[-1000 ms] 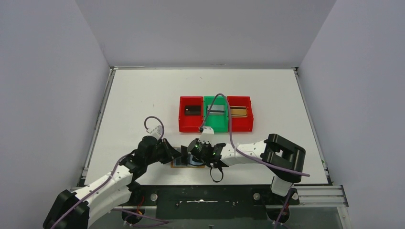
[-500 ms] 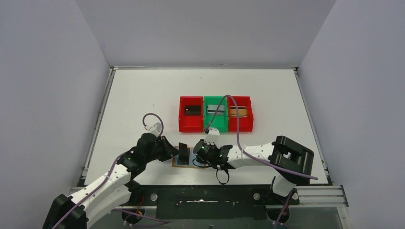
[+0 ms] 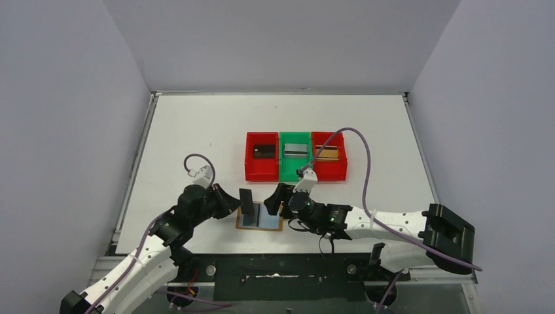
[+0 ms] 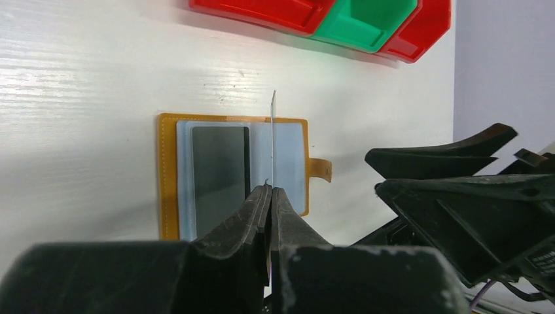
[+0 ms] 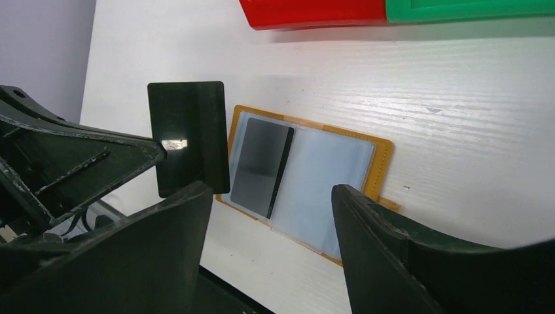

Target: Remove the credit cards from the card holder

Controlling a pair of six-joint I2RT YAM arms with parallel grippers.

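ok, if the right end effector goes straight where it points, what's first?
Probably the open card holder, seen between the spread fingers of the right end effector. The black card pinched upright in the left end effector stands just off one finger and could be clipped first; depth unclear.

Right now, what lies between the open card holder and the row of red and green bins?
Nothing lies there: only bare white table separates the card holder from the bins, as the left wrist view shows most clearly.
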